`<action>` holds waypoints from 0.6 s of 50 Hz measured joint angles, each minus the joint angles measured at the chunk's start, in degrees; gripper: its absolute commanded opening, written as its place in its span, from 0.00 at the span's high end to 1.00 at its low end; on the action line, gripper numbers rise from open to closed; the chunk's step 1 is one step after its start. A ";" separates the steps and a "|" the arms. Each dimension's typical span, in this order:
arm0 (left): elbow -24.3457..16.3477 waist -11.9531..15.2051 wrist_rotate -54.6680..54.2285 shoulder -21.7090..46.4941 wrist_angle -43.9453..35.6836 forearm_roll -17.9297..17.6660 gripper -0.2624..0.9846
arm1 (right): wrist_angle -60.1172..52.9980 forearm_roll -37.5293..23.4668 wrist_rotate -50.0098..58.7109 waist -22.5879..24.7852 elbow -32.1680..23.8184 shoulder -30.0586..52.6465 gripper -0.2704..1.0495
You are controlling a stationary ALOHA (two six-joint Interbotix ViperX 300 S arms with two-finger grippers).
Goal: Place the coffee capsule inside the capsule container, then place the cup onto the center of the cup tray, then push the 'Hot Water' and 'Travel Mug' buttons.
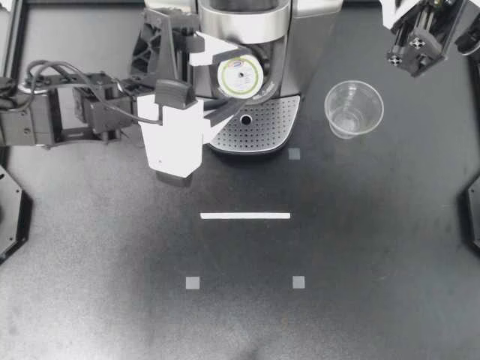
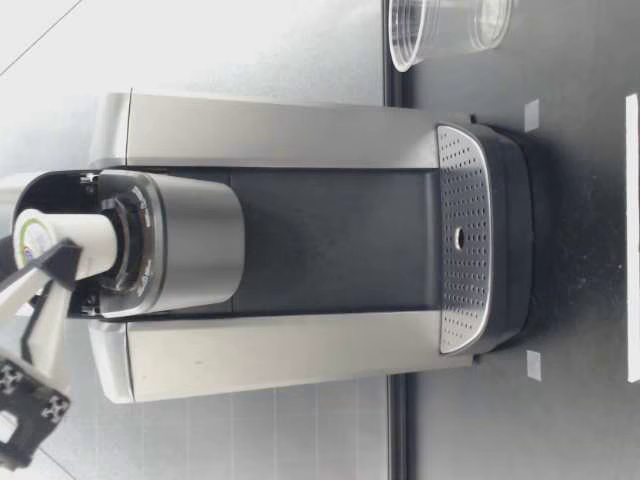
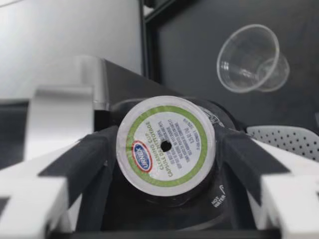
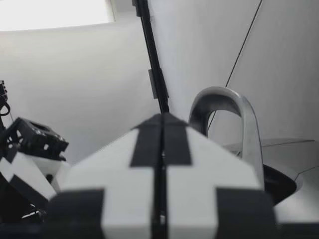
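The coffee capsule (image 1: 241,75), white with a green-ringed foil lid, sits in the round capsule holder (image 1: 264,54) at the top of the silver coffee machine (image 1: 300,45). My left gripper (image 1: 225,79) holds it, one finger on each side. In the left wrist view the capsule (image 3: 166,144) fills the gap between the dark fingers (image 3: 94,159). From table height the capsule (image 2: 75,243) sticks up out of the holder (image 2: 135,245). The clear plastic cup (image 1: 354,109) stands upright beside the machine. My right gripper (image 1: 409,58) hangs shut and empty above the back right.
The perforated cup tray (image 1: 262,126) at the machine's foot is bare. A white tape strip (image 1: 245,216) and small grey squares (image 1: 193,283) mark the dark table nearer the front. The machine's silver handle (image 4: 224,107) arches ahead of my right gripper (image 4: 162,164).
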 measured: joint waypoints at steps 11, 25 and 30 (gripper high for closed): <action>0.09 0.35 -0.09 0.70 0.18 0.18 0.36 | -0.26 -0.09 0.00 0.00 0.00 0.00 0.74; 0.09 0.26 -0.26 0.79 0.18 2.02 0.22 | -0.26 -0.09 0.00 0.00 0.53 0.00 0.74; 0.09 0.35 -0.18 0.79 0.09 2.11 0.22 | -0.26 -0.09 0.00 0.00 0.70 0.00 0.74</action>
